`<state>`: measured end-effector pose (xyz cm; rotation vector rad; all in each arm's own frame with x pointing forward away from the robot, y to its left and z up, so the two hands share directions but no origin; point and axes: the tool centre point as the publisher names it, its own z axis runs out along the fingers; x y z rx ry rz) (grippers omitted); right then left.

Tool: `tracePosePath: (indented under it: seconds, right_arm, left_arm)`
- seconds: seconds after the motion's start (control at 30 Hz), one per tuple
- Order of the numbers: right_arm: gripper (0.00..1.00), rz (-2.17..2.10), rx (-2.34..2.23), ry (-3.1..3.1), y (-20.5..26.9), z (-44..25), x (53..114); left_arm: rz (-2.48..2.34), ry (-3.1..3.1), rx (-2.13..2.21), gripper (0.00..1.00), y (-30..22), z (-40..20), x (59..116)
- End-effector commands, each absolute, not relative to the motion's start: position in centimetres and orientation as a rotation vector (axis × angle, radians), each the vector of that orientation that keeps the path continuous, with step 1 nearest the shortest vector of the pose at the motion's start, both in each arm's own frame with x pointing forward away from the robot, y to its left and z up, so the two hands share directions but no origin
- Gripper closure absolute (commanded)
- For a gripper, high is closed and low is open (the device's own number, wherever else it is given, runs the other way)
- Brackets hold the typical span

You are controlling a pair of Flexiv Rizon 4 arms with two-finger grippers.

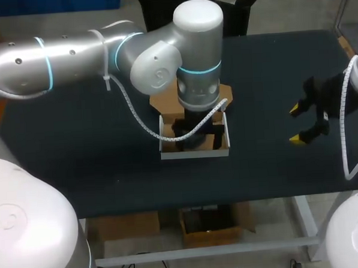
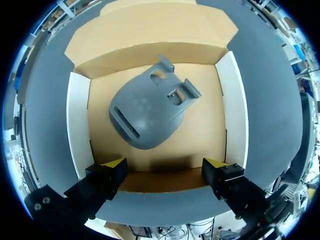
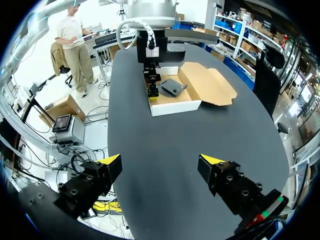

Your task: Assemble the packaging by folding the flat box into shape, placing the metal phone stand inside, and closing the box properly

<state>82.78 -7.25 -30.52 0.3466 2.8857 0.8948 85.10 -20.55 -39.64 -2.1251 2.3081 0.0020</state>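
Spread open over the box (image 2: 77, 130), the left end effector (image 2: 164, 166) could catch a wall and drag it, displacing the phone stand (image 2: 150, 112).

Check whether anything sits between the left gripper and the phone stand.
Nothing visible does. The phone stand lies uncovered on the floor of the box, ahead of the open left gripper; the lid flap lies folded back.

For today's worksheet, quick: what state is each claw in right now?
Left claw: open, empty, at the front wall of the box.
Right claw: open, holding nothing.
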Motion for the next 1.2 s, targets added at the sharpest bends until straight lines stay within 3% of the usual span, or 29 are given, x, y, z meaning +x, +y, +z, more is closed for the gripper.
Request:
tracePosePath:
  seconds: [0.03,1.2]
  right_arm:
    - [0.0,0.899,0.345,2.887,-7.4,-30.4,82.8]
    - [0.0,0.899,0.345,2.887,-7.4,-30.4,82.8]
  left_arm:
    - [0.007,2.3,-2.136,0.0,-20.8,-39.7,84.3]
    - [0.019,2.224,-2.265,0.0,-21.1,-39.5,75.9]
